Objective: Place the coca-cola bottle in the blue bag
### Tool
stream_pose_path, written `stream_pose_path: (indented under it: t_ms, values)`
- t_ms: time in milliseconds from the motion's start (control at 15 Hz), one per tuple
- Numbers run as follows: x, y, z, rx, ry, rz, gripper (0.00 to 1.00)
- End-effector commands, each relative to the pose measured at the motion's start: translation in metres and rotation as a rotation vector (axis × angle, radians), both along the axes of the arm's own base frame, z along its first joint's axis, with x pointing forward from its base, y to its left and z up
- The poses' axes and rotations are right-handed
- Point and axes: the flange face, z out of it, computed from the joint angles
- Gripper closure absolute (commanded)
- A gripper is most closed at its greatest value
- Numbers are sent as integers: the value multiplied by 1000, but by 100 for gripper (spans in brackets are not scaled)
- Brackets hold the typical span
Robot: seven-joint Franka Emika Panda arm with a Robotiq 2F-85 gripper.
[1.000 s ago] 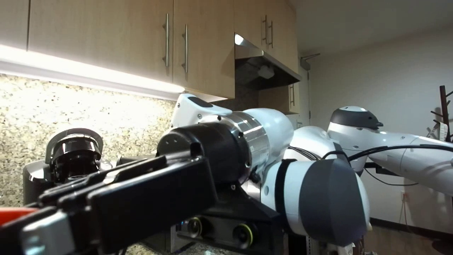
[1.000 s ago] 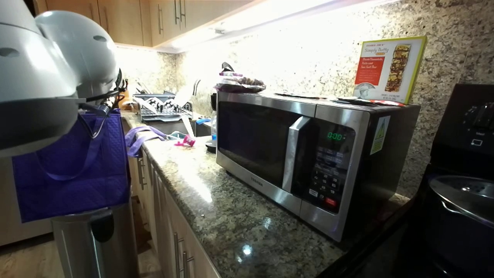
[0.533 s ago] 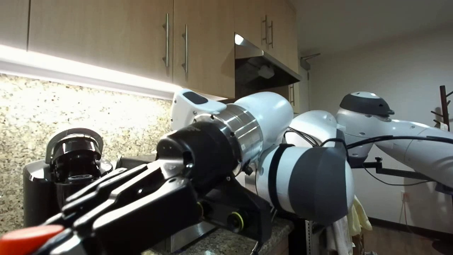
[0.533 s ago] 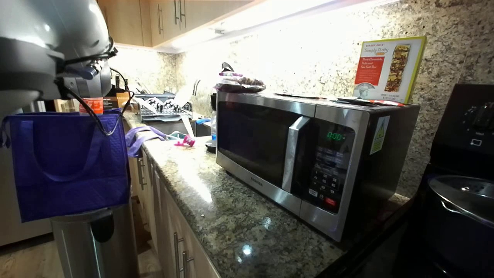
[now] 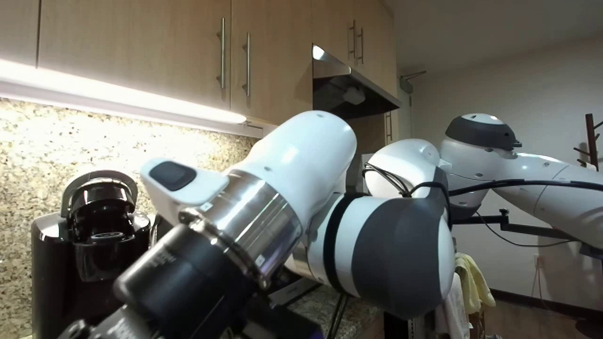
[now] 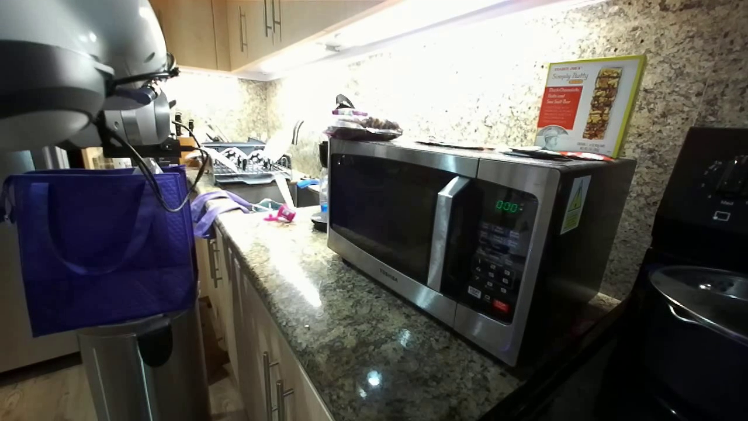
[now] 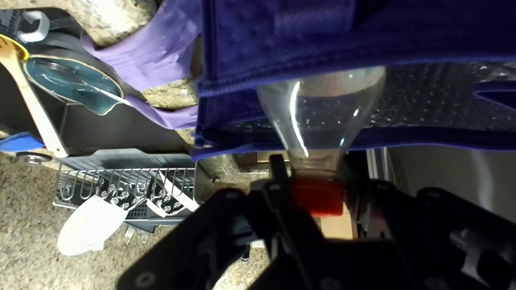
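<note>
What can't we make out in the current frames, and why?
Coca-cola bottle, lower part: wrist view, hidden by a wall of the blue bag.
Red cap, side edges: wrist view, covered by the claw.
Microwave, interior: in an exterior view, behind dark door glass.
Pot, right side: in an exterior view, cut off by the frame's right edge.

High up I see high pale wood cupboards (image 5: 141,52) with thin silver metal handles (image 5: 223,52). Under them a long white light strip (image 5: 118,94) glows very bright on the tan speckled stone wall (image 5: 21,160). The shiny speckled stone surface (image 6: 350,304) sits on low pale wood cupboards (image 6: 257,327), above a pale wood floor (image 6: 35,392). Farther back, a plain pale wall (image 5: 476,94) looks dimmer, near a dark brown post with pegs (image 5: 592,141).
</note>
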Motion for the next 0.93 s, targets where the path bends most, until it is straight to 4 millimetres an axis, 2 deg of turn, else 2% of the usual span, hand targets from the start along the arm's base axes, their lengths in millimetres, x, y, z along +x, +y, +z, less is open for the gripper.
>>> stream_pose_path:
  t_ms: [0,67,133,200,267,667,867]
  values:
    - [13,30,-1,-66,-18,14,85]
    - [9,19,-2,-82,-4,12,85]
    - [10,25,-4,-95,5,8,70]
    - [9,26,-4,-104,13,-6,39]
    - [11,24,-4,-105,10,-18,38]
    - [13,18,5,-91,4,-106,2]
    - [7,15,29,-88,-12,-208,0]
